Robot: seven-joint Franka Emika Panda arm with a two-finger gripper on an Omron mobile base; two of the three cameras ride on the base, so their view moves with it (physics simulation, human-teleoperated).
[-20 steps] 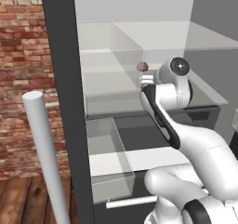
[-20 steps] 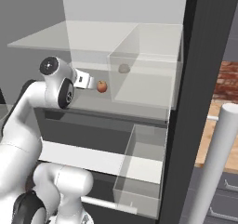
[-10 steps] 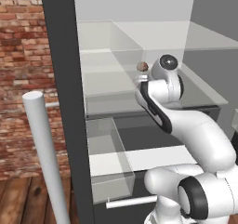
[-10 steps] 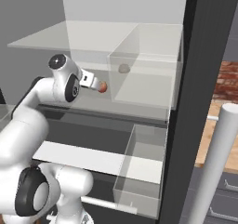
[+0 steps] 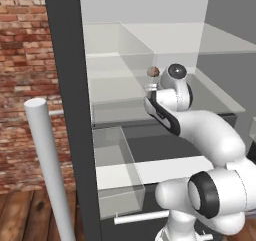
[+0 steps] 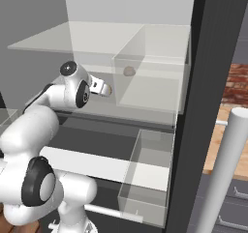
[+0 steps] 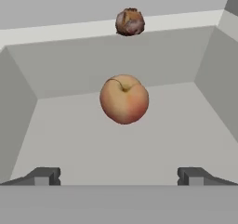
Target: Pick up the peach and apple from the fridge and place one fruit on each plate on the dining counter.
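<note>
Pincer (image 7: 119,175) spread wide, peach (image 7: 124,99) centred ahead, bin walls well clear.

The peach (image 7: 124,99) lies on the fridge (image 5: 67,110) shelf, a lump (image 7: 129,22) seemingly behind it.

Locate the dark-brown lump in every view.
Left base view: dark-brown lump just above the middle, slightly right.
Right base view: near the middle, upper third, seen through clear plastic.
Hand view: top centre, beyond the peach.
Shared landmark: the fridge interior's white back.
</note>
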